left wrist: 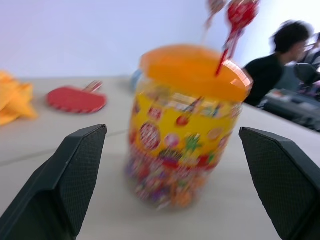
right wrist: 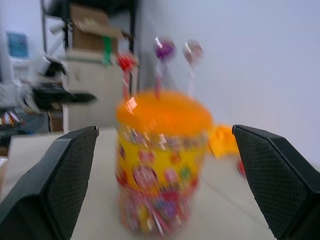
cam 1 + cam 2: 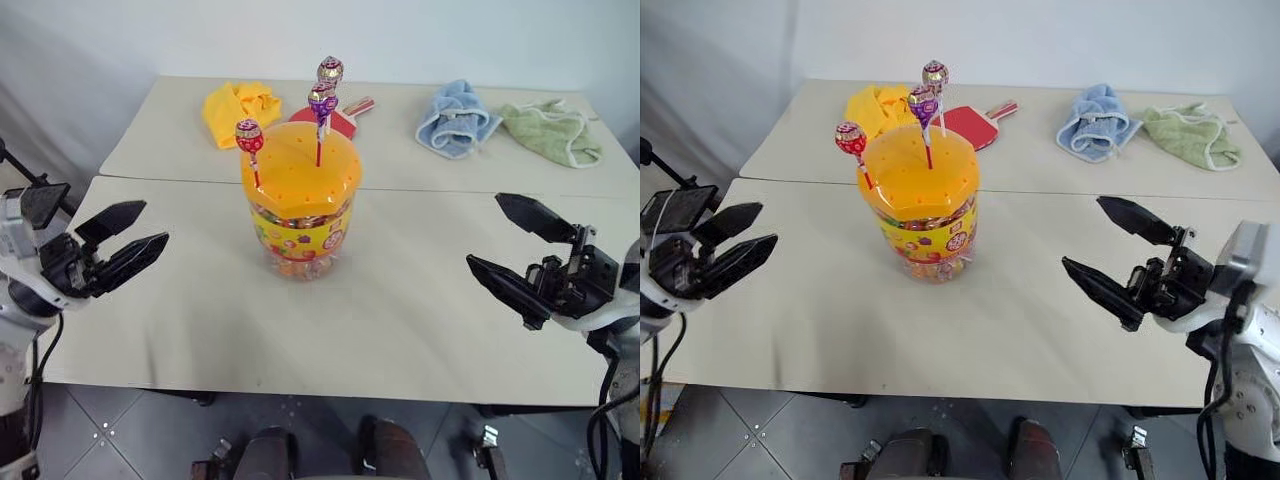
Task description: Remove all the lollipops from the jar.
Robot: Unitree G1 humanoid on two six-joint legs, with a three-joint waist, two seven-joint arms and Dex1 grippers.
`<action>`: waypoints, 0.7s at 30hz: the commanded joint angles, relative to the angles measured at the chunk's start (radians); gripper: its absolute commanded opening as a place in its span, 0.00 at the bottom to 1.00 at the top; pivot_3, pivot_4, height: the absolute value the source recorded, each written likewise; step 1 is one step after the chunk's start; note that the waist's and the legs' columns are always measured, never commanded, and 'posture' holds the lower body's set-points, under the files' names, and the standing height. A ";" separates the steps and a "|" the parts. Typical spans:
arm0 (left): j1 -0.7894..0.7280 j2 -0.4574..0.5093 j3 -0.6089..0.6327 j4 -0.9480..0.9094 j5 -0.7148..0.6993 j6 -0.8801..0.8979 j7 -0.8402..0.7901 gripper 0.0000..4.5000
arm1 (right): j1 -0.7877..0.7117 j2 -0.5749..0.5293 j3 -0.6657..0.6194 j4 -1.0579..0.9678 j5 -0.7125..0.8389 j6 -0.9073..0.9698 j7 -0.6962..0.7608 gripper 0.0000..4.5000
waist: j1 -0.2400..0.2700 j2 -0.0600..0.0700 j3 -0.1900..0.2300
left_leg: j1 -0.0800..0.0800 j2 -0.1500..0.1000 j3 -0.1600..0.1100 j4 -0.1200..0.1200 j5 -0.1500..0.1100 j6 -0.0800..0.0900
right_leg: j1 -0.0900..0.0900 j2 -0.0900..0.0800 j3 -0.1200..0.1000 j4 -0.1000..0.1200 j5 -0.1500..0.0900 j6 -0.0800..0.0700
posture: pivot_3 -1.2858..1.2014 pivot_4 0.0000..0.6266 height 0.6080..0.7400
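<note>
The clear jar [image 3: 299,215] with an orange domed lid and yellow label stands mid-table, full of colourful sweets. Three lollipops stick up from holes in its lid: a red one [image 3: 248,136] at the left, a purple one [image 3: 321,102] in the middle and a pinkish-gold one [image 3: 330,70] behind it. My left gripper [image 3: 128,248] hovers open well to the left of the jar. My right gripper [image 3: 508,240] hovers open well to the right of it. Both wrist views look at the jar [image 1: 182,130] between spread fingers; nothing is held.
At the back of the table lie a yellow cloth [image 3: 240,108], a red paddle [image 3: 340,118], a blue towel [image 3: 456,118] and a green towel [image 3: 553,132]. A seam [image 3: 180,181] joins two tables behind the jar. A seated person [image 1: 280,55] is beyond the table.
</note>
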 commanded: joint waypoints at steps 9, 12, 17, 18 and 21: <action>-0.531 -0.129 -0.323 0.243 0.166 -0.084 -0.149 1.00 | -0.010 0.015 0.066 -0.150 -0.059 -0.016 -0.084 1.00 | 0.003 -0.003 -0.001 | -0.002 -0.001 0.002 0.001 0.000 0.000 | 0.000 0.001 -0.002 -0.001 0.000 0.001 | 0.52 0.24 1.00; -0.582 -0.178 -0.349 0.267 0.182 -0.102 -0.169 1.00 | -0.011 0.014 0.086 -0.144 -0.074 -0.007 -0.096 1.00 | -0.007 -0.003 -0.001 | -0.002 -0.001 0.004 0.001 0.000 0.000 | 0.000 0.001 -0.001 -0.001 0.001 0.001 | 0.52 0.24 1.00; -0.576 -0.181 -0.355 0.250 0.182 -0.079 -0.205 0.86 | -0.018 0.034 0.098 -0.144 -0.093 -0.023 -0.124 1.00 | -0.012 -0.003 -0.001 | -0.002 0.000 0.004 0.001 0.000 0.000 | -0.001 0.002 -0.001 0.000 0.001 0.001 | 0.52 0.24 1.00; -0.574 -0.178 -0.351 0.251 0.181 -0.074 -0.206 0.81 | -0.021 0.042 0.102 -0.146 -0.093 -0.024 -0.133 1.00 | -0.011 -0.003 -0.001 | -0.002 0.000 0.004 0.001 0.000 0.000 | -0.001 0.002 -0.001 0.000 0.001 0.001 | 0.52 0.24 1.00; -0.566 -0.171 -0.343 0.247 0.178 -0.062 -0.212 0.59 | -0.033 0.065 0.120 -0.153 -0.098 -0.024 -0.160 1.00 | -0.007 -0.003 -0.001 | -0.002 0.000 0.004 0.003 0.000 0.000 | -0.001 0.002 0.000 0.000 0.001 0.001 | 0.52 0.24 1.00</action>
